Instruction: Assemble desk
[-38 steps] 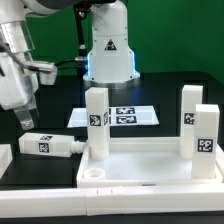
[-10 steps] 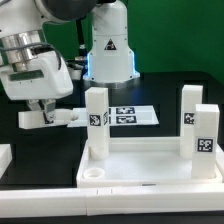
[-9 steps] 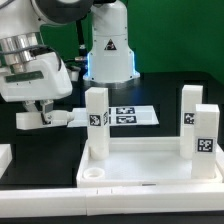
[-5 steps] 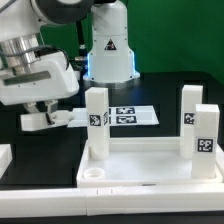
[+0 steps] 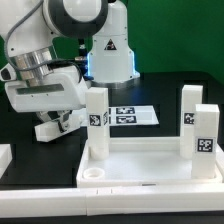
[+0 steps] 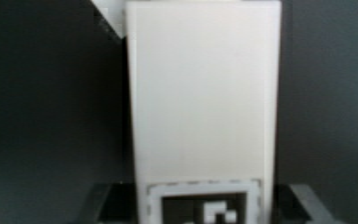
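The gripper (image 5: 58, 124) hangs low over the black table (image 5: 30, 150) at the exterior view's left, its jaws closed on a loose desk leg (image 5: 62, 125), which lies across them roughly level, one end poking out toward the exterior view's left and the other pointing toward the nearest standing leg. In the wrist view the held leg (image 6: 201, 100) fills the middle as a long white bar with a black-and-white tag (image 6: 206, 207) at one end, the dark fingers (image 6: 117, 205) pressing on it from both sides at that tagged end.

Just to the right of the gripper, the desk top (image 5: 150, 170) lies upside down at the near side of the table, its raised rim up. Three legs stand upright in its corners: one at the far left (image 5: 96, 122), one at the far right (image 5: 188, 112) and one at the near right (image 5: 205, 140), each with a tag. The near-left corner socket (image 5: 92, 173) stands open. Behind the desk top, the marker board (image 5: 125, 116) lies flat on the table, in front of the robot's base (image 5: 108, 50).
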Controlling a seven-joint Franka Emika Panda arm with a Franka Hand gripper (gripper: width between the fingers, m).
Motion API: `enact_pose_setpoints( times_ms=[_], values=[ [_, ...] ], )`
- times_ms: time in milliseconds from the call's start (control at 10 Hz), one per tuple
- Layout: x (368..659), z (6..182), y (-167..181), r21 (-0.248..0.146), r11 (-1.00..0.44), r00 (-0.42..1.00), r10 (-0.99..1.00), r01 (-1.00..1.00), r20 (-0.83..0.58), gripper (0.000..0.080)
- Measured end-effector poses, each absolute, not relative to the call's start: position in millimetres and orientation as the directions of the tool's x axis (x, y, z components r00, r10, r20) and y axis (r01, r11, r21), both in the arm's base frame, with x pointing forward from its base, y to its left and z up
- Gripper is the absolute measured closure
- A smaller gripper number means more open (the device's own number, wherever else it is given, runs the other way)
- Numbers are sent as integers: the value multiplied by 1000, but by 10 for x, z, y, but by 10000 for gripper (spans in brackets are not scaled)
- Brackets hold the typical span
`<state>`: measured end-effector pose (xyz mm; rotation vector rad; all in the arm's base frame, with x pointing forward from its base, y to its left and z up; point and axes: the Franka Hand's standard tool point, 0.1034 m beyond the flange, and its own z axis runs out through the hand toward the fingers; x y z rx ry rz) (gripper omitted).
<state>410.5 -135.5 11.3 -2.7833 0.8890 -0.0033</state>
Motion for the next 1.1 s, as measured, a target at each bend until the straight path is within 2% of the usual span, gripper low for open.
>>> enact_pose_setpoints(
  times_ms=[100, 200, 300, 400, 500, 600, 700, 800, 1100],
  values=[
    [4096, 110, -1342, -210, -791, 816, -573, -575, -77, 420],
    [4093, 128, -1321, -219, -783, 813, -569, -581, -123, 282],
    [4126, 195, -1340, -235, -770, 805, -568, -594, -174, 191],
    [4151, 294, -1352, -248, -743, 778, -552, -622, -299, 191],
    [4247, 416, -1426, -244, -714, 735, -530, -656, -422, 157],
    [4324, 448, -1430, -232, -709, 705, -497, -666, -506, 152],
    [4302, 392, -1392, -227, -720, 709, -484, -656, -513, 152],
    [4212, 424, -1330, -237, -706, 673, -435, -667, -598, 150],
    [4292, 413, -1458, -243, -683, 606, -358, -689, -711, 150]
  ],
)
